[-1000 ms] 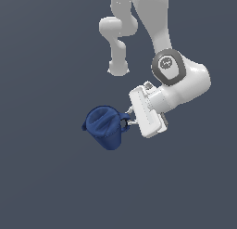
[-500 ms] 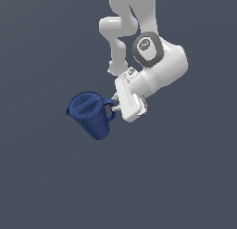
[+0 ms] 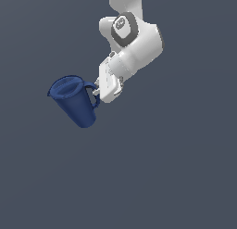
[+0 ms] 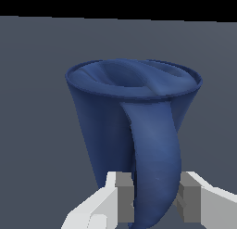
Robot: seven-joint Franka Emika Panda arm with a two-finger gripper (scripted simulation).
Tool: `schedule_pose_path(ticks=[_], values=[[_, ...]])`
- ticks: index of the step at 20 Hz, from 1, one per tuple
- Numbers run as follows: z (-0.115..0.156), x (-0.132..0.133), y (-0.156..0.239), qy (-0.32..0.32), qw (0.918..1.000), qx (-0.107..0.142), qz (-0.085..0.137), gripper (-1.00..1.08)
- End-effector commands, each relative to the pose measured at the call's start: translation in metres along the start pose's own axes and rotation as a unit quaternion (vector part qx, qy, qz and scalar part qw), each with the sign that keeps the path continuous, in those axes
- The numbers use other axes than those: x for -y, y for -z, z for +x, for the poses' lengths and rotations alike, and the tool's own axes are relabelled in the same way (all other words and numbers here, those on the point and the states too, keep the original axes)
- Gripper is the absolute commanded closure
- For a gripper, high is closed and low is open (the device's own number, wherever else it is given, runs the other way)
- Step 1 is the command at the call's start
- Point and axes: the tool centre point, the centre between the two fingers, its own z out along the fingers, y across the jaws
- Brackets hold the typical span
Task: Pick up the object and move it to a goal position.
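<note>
The gripper has its 2 fingers closed on the loop handle of the dark blue pitcher, which hangs tilted at the exterior view's left of the arm. No goal marker shows. Carry slowly, since the handle-only grip could let it swing.

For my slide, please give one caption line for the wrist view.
Wrist view: gripper closed on the loop handle of the dark blue pitcher, handle toward the camera.
</note>
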Motion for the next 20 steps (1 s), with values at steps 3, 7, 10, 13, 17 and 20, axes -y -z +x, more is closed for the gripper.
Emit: schedule_pose_path(ticks=[3,7,10,13,17,20], values=[[0.027,-0.020,-0.008,-0.008,1.0000,0.000,0.001,1.08],[0.043,-0.032,-0.013,-0.009,1.0000,-0.001,0.002,1.08],[0.049,-0.037,-0.015,-0.009,1.0000,-0.001,0.002,1.08],[0.048,-0.037,-0.015,-0.009,1.0000,-0.001,0.001,1.08],[0.056,-0.035,-0.014,-0.009,1.0000,-0.001,0.001,1.08],[0.070,-0.032,-0.012,-0.009,1.0000,-0.001,0.001,1.08]])
